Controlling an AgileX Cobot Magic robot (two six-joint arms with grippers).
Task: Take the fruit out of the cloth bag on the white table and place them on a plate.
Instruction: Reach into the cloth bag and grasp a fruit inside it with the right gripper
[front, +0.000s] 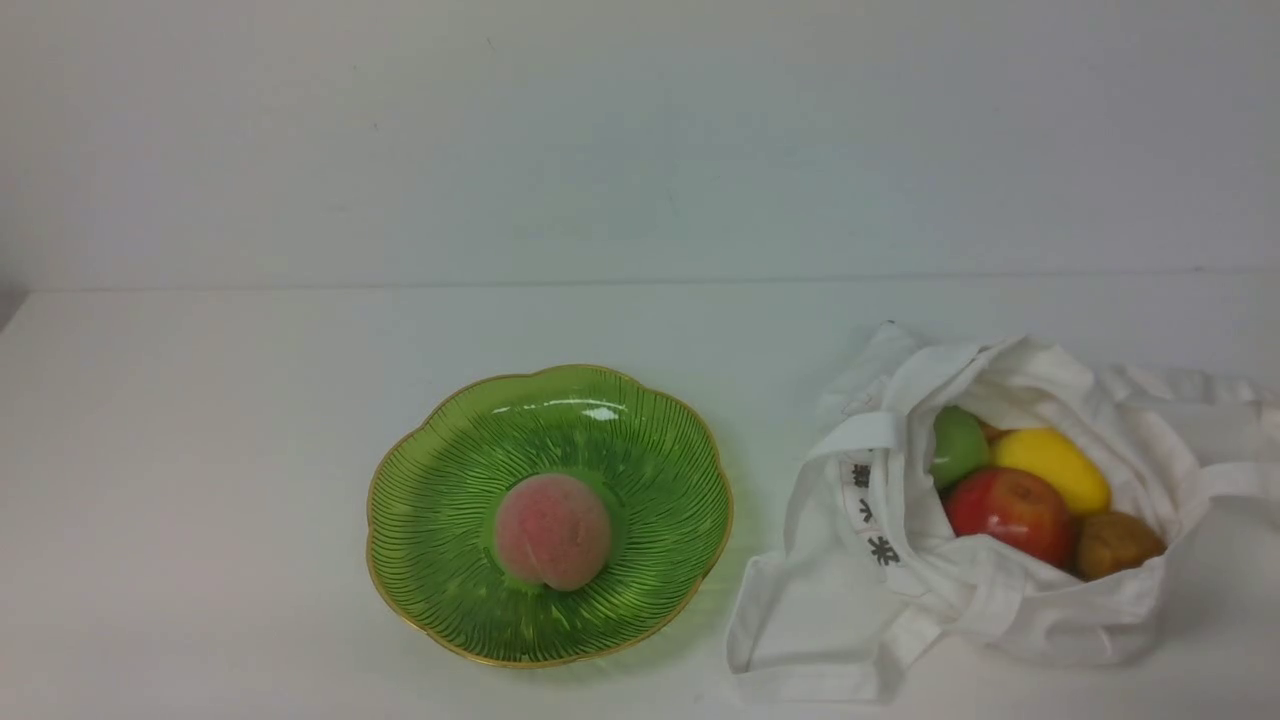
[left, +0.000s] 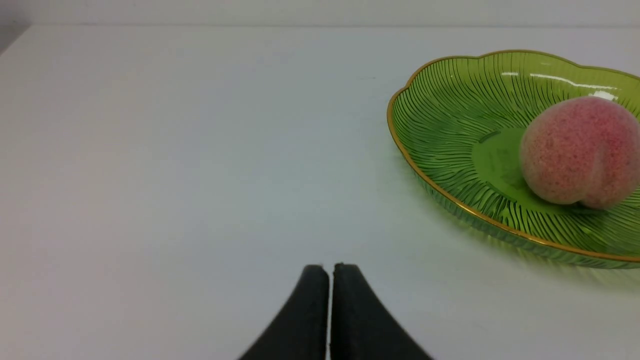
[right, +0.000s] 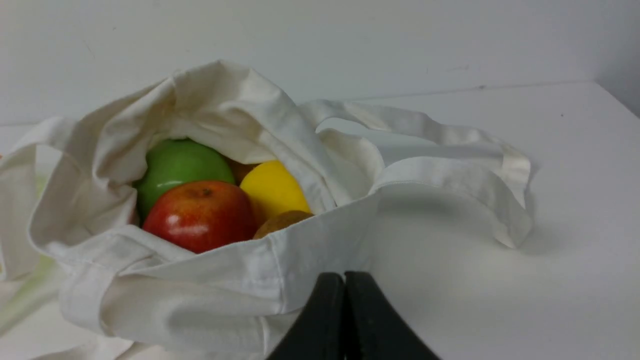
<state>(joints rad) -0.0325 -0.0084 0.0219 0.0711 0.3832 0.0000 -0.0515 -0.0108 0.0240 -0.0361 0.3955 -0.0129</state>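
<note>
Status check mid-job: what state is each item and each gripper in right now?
Peach: on the plate, at its centre.
Plate: upright, holding only the peach.
Cloth bag: slumped on the white table, mouth open.
Red apple: in the bag.
Green apple: in the bag.
Yellow fruit: in the bag.
Brown kiwi-like fruit: in the bag.
Left gripper: shut, empty.
Right gripper: shut, empty.

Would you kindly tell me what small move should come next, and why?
Probably open the right gripper and move toward the red apple: the jaws are shut and empty, and the apple lies exposed at the mouth of the cloth bag.
</note>
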